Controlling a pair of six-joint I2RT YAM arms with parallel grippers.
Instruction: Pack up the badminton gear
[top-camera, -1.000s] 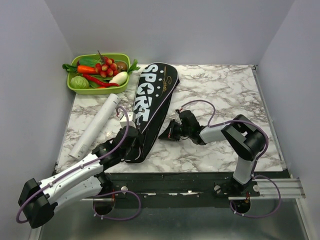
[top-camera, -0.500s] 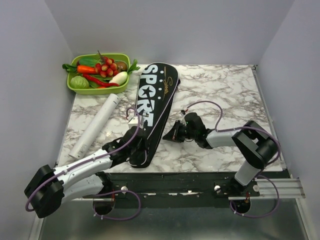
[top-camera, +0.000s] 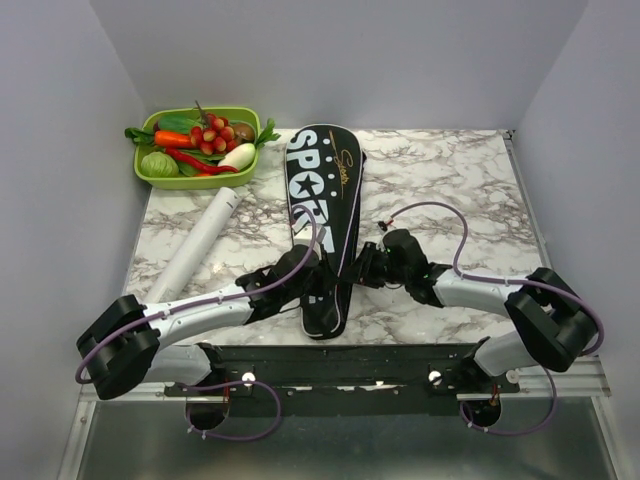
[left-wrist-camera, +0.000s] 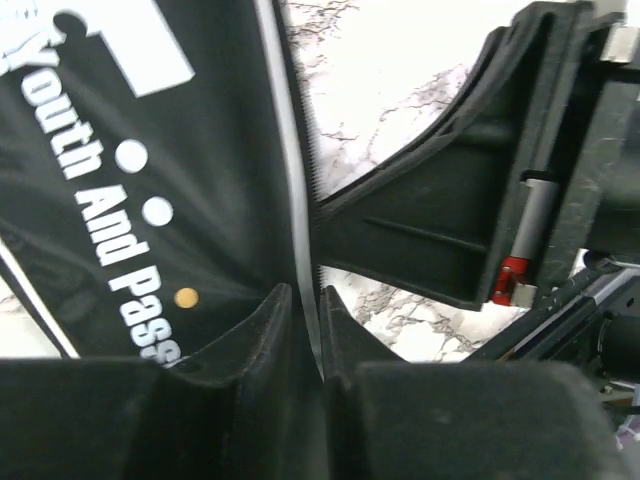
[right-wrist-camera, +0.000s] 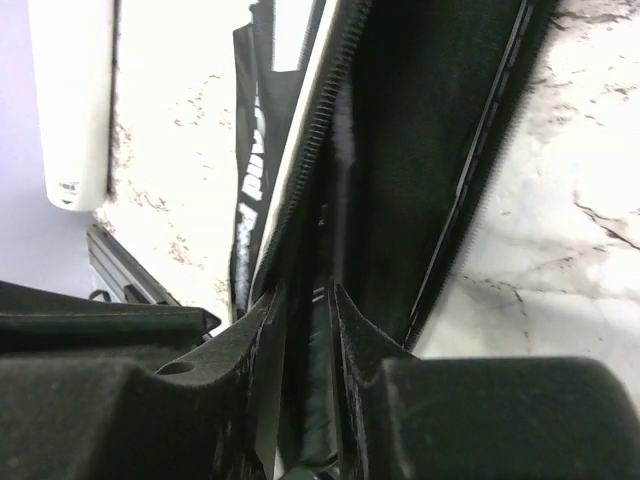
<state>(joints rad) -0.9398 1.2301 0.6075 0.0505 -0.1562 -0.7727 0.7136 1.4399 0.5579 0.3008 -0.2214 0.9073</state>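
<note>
Bag (top-camera: 325, 200) lies on desk (top-camera: 470, 180), running from middle of far edge down to near edge, narrow end toward the arms, "SPORT" lettering up. Both arms are on that narrow end by the near edge. Left end effector (left-wrist-camera: 305, 305) is almost fully closed, pinching the bag's zip edge, w/ a thin pale strip between the fingertips. Right end effector (right-wrist-camera: 310, 300) is likewise nearly closed on the bag's edge from the right side, zip teeth running up just above its fingers. The two sit just beside each other. No rackets visible in any view, so can't tell if they're inside the bag. Right wrist view shows a dark gap along the zip, so the bag looks partly open there. Judgement: roughly mid-task, w/ zip work on the bag in hand. Tube (top-camera: 195, 250) not yet packed, lying diagonal near the left edge, apart from the bag. Green tray (top-camera: 150, 178) of toy veg sits in far-left corner, well apart, not in the way. Main obstruction is probably the arms crowding each other at the near edge. Tube is near the left arm's forearm but not touching as far as seen.
</note>
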